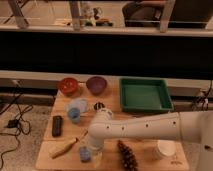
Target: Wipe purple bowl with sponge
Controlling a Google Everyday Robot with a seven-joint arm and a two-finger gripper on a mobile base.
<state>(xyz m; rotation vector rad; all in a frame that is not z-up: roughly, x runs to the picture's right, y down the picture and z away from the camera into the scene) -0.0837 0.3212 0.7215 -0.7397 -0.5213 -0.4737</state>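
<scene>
At the back of the wooden surface [147,161]: purple bowl [96,84], just beside a red bowl [68,86], with a green tray [145,95] on its other side (the tray is empty). Nearer the middle, a pale blue cup [75,115]; at the front right, a white cup [165,148]. Hand [92,152] low over the front left edge. Hangs with fingers spread apart. Sponge [84,154] right at the hand, contact impossible to tell; lies well apart from the purple bowl.
</scene>
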